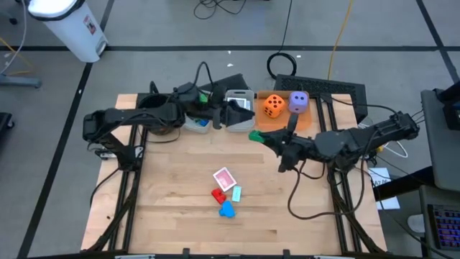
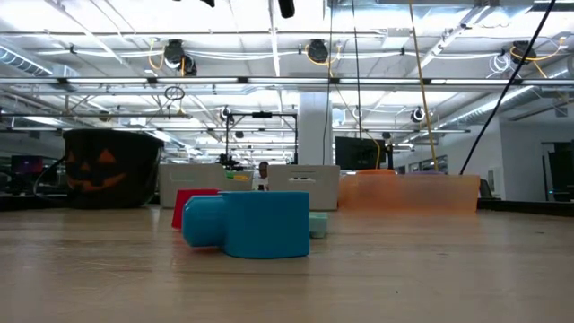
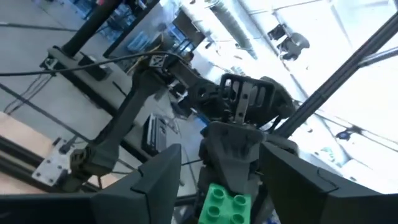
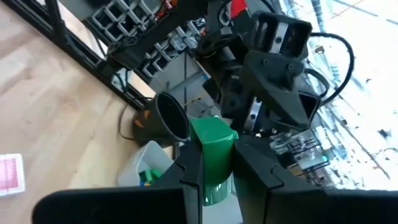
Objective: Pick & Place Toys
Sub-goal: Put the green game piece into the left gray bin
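Presently, a green block is clamped between the nearly closed fingers of the right gripper, raised above the table. The same green block is seen between the parted fingers of the left gripper. The left gripper is positioned over the clear bins, facing the right one. Beyond the right gripper, orange and purple dice are seated on the orange tray. Nearer the table's front, a playing card, red block and blue block are grouped.

Across my tabletop I see a black pot, clear bins and an orange tray along the far edge.
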`<state>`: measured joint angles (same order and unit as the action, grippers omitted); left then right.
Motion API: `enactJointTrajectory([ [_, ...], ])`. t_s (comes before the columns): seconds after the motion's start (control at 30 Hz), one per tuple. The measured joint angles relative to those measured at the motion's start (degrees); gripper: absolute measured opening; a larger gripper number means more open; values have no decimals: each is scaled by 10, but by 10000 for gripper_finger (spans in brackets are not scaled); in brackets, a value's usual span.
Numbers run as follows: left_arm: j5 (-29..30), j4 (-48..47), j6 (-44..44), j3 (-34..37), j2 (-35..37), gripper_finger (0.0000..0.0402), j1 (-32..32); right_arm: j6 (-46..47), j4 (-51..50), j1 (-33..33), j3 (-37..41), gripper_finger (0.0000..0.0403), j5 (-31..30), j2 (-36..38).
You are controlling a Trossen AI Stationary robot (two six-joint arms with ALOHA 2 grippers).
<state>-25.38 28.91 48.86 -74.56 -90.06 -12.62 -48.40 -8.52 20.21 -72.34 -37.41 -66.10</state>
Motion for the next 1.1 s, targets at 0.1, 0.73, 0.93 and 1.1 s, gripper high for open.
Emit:
enactJointTrajectory([
  [0.1, 15, -6, -32, 0, -2, 219, 15, 35, 0, -16, 0, 40, 4, -5],
  [0.73, -97, -127, -8, -8, -2, 218, 15, 104, -50, -63, 0, 40, 172, -4],
  [0.93, -104, -298, -102, -109, -4, 218, 18, 134, -61, -76, 0, 40, 222, -4],
  [1.1, -97, -442, -149, -162, -7, 218, 16, 133, -58, -85, 0, 40, 242, -4],
])
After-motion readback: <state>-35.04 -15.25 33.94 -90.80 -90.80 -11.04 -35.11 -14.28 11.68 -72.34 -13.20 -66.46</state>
